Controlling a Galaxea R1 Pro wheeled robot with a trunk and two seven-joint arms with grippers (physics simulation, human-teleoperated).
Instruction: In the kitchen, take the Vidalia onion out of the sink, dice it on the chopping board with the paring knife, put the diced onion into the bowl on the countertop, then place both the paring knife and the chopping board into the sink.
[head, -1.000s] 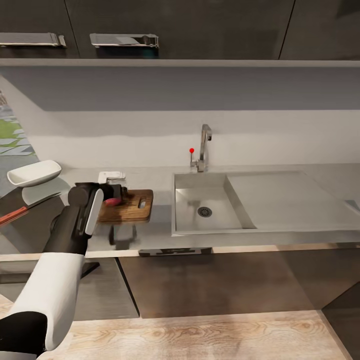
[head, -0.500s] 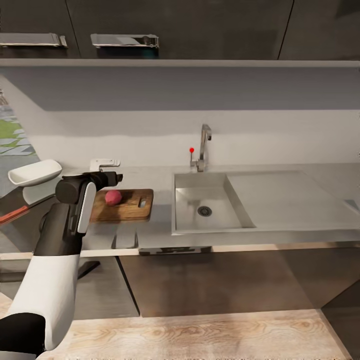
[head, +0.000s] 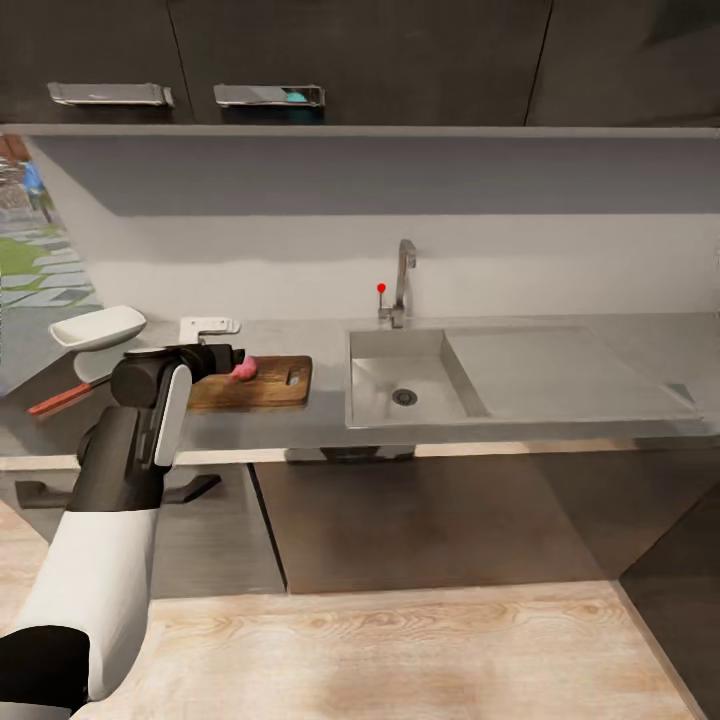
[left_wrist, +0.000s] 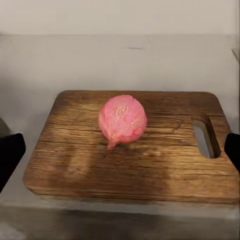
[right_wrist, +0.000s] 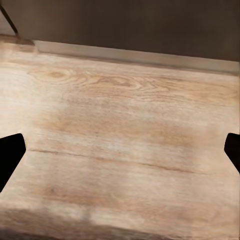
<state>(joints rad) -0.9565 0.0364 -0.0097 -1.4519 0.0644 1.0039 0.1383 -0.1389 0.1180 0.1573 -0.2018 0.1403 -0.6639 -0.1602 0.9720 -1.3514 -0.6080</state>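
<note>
Nearest is pale wood-grain floor (head: 400, 650), and the right gripper (right_wrist: 120, 145) hangs over it, its two dark fingertips (right_wrist: 10, 155) set wide apart with nothing between them. Above the floor run dark grey cabinet fronts (head: 430, 520) under a long glossy grey countertop (head: 320, 425).

The left arm reaches up from the lower left, its black wrist partly covering the far-left corner of the rectangular brown wooden chopping board (head: 262, 384). The left gripper (left_wrist: 120, 150) is spread wide and empty, one fingertip off each end of the board, holding nothing. The small round pinkish-red Vidalia onion (left_wrist: 122, 120) sits alone on the board, near its middle, just beyond the gripper.

To the left on the countertop lies the red-handled paring knife (head: 68, 397), and behind it the shallow white bowl (head: 98, 327). Right of the board is the grey steel sink (head: 405, 385) with its flat drainboard (head: 550, 365) and tall chrome tap (head: 402, 280) with a red knob. Farther back, a pale wall and dark upper cabinets (head: 360, 60).
</note>
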